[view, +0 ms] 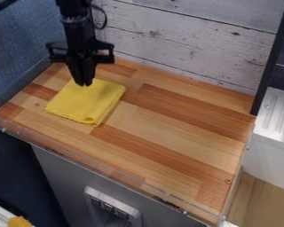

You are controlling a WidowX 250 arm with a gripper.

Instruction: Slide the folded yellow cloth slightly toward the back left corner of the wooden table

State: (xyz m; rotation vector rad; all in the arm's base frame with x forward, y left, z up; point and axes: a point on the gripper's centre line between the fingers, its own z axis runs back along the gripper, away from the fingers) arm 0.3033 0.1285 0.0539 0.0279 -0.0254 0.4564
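Camera view, folded yellow cloth (88, 103), far corner beneath black tool (83, 84), tips pressed together

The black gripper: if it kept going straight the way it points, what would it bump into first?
The gripper points down, so it would likely meet the yellow cloth first, near its back edge, though depth is hard to judge.

The arm (74, 9) is black, built from narrow, blocky segments. A thin black cable (104, 18) makes a curved loop at its side. The gripper (84, 84) is also black: it has a wide crossbar (103, 58) with short upright end pieces, and its form becomes narrower towards the tip.
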